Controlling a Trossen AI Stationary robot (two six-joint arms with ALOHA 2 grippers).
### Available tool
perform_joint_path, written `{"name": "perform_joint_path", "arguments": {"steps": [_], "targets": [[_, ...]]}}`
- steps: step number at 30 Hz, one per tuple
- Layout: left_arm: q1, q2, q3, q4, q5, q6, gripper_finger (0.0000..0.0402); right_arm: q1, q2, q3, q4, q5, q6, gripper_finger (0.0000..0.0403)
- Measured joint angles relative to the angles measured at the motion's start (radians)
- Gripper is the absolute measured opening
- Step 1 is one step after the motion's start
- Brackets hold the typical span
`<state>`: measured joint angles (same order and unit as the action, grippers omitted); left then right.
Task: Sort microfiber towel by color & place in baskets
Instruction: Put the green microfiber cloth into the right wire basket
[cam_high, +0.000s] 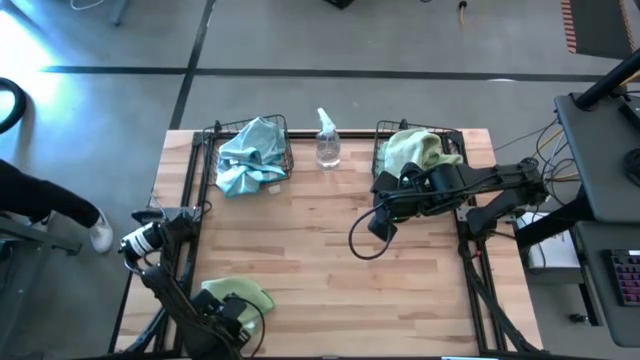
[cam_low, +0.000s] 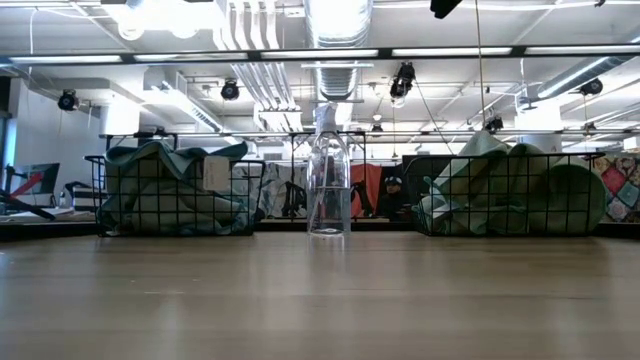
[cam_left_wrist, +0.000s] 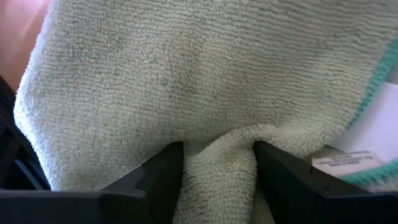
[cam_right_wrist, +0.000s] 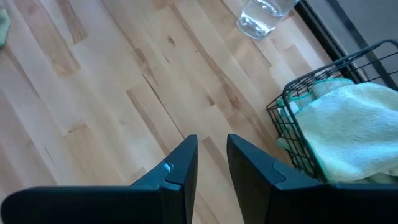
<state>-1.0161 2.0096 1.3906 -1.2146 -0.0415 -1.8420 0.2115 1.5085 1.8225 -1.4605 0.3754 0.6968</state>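
Observation:
A pale yellow-green microfiber towel (cam_high: 240, 291) lies bunched on the table near its near left corner. My left gripper (cam_high: 235, 308) is down on it, open, fingers pointing down. At the far left a black wire basket (cam_high: 213, 150) holds light blue towels (cam_high: 250, 155). The matching basket (cam_high: 381, 150) at the far right holds yellow-green towels (cam_high: 415, 150). My right gripper (cam_high: 378, 226) hangs over bare wood in front of that basket. Its fingers stand a narrow gap apart (cam_right_wrist: 212, 146) with nothing between them. My left gripper (cam_left_wrist: 217, 155) comes at the yellow-green towel from above, its fingers (cam_left_wrist: 163, 177) set into the cloth. A raised fold (cam_left_wrist: 217, 171) fills the gap and meets both inner sides. The jaws stand about half open. The towel lies on the table, slack.
A clear spray bottle (cam_high: 327, 140) stands between the two baskets at the far edge. Black frame rails (cam_high: 190, 200) run along the table's left and right sides. A cable loop (cam_high: 362, 243) hangs below the right arm. The table's middle is bare wood (cam_high: 320, 250).

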Motion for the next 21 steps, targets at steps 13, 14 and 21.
{"name": "perform_joint_path", "arguments": {"steps": [13,14,21], "targets": [[0.014,0.004,-0.019,-0.013,-0.002,0.000,0.0123,0.000,0.000,0.000,0.000,-0.017,-0.001,0.0082],[0.014,0.004,-0.019,-0.013,-0.002,0.000,0.0116,0.000,0.000,0.000,0.000,-0.017,-0.001,0.0082],[0.016,0.003,-0.018,-0.015,-0.002,0.000,0.0054,-0.002,0.000,0.000,0.000,-0.012,-0.024,0.0082]]}}
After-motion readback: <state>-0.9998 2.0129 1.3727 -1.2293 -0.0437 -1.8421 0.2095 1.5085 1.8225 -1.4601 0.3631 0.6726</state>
